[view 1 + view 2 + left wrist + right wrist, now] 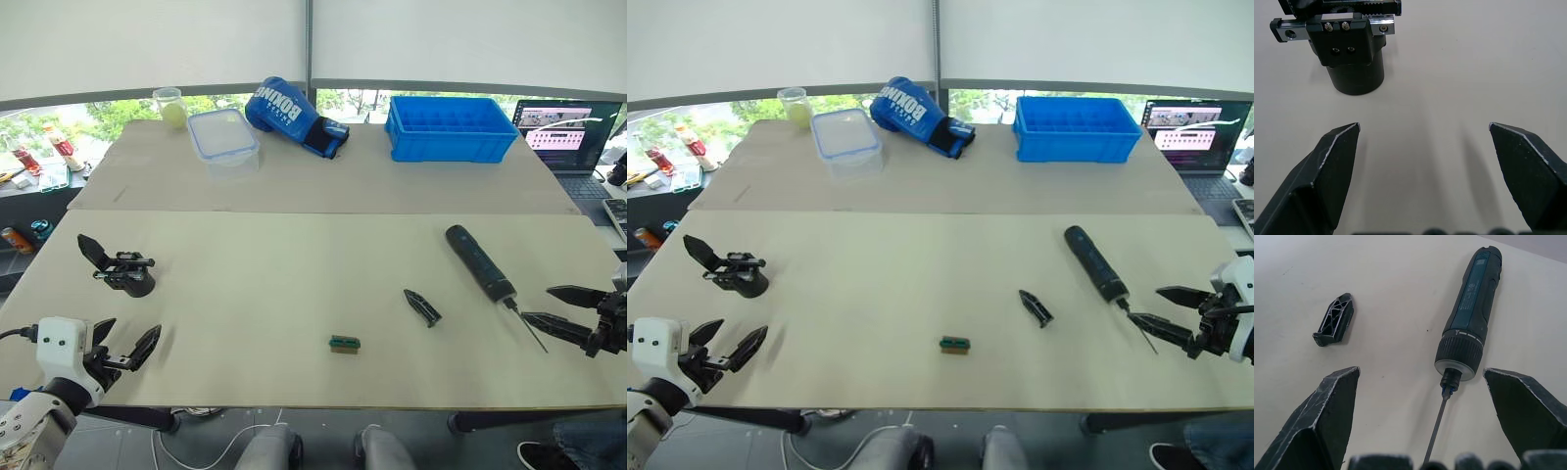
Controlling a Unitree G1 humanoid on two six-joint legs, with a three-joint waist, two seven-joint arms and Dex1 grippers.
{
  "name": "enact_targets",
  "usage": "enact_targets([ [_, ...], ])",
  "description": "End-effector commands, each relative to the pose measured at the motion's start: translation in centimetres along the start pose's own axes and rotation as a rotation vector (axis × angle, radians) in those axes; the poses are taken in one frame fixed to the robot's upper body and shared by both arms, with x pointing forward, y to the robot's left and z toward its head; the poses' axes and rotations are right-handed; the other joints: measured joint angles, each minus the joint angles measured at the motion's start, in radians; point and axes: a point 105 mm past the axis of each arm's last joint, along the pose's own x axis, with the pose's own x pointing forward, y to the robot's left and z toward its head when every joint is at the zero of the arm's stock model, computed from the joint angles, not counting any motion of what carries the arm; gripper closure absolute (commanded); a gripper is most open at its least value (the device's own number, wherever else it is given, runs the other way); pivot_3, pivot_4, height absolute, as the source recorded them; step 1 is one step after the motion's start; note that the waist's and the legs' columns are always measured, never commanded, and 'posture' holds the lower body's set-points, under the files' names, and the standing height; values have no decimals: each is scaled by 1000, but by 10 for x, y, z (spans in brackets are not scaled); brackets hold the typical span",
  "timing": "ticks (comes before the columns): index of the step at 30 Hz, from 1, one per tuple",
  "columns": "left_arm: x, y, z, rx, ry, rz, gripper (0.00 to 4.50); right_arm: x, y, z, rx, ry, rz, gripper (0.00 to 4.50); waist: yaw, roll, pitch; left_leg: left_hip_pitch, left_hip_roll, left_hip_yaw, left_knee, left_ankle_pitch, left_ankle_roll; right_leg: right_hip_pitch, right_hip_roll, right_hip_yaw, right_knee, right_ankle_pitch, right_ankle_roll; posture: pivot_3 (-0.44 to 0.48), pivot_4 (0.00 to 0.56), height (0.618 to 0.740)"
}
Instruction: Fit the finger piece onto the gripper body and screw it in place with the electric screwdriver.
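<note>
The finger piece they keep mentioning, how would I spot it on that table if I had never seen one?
Start at the near beige table and find the long dark electric screwdriver lying toward its right side. Just left of the screwdriver's bit end lies the finger piece, alone and flat on the tabletop. It is a small black ribbed wedge tapering to a point, unlike the small green-and-black block nearer the front edge.

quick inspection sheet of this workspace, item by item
surface: beige table, bare in the middle
job's things: gripper body on the left; finger piece and electric screwdriver lying on the right, apart
clutter: small green-and-black block near the front edge; boxing glove, clear container, blue crate at the back
grippers: left claw open, empty; right claw open, empty
cables: nothing seen on the table
surroundings: laptop
</note>
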Motion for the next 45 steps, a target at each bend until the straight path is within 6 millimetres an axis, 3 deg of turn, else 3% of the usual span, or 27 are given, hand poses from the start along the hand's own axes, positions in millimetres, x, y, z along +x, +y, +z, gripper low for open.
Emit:
enact_targets([
  [1,-2,4,6,27,-24,14,0,5,4,25,-95,-59,8,35,0,0,0,0,0,0,0,0,0,0,0,0,0,0,0,0,150,740],
  [7,-5,16,4,12,-39,68,0,24,40,83,-241,-140,175,35,-10,2,0,0,1,1,-2,0,0,-1,1,1,0,0,0,0,150,740],
  [11,-2,29,5,18,-61,112,0,40,80,121,-333,-215,364,35,-9,2,0,0,0,1,-4,0,0,-2,0,0,-1,0,0,0,150,740],
  [15,4,37,7,28,-75,133,0,53,110,144,-380,-269,518,35,-5,0,1,0,0,0,-4,0,0,-2,0,-1,-3,0,0,0,150,740],
  [21,17,43,7,60,-87,125,0,65,133,154,-412,-291,652,35,-2,-3,2,-2,0,0,-5,-1,1,-4,0,-2,-9,1,2,0,150,740],
  [29,48,51,19,101,-108,115,0,74,157,152,-424,-302,783,35,-7,-4,2,-4,-1,0,-5,0,1,-6,0,-3,-8,2,2,0,150,740],
  [45,74,48,21,101,-124,85,0,73,166,153,-426,-320,794,35,-9,-6,1,-12,-1,0,-5,8,-5,-18,-1,-4,3,3,1,0,150,740],
])
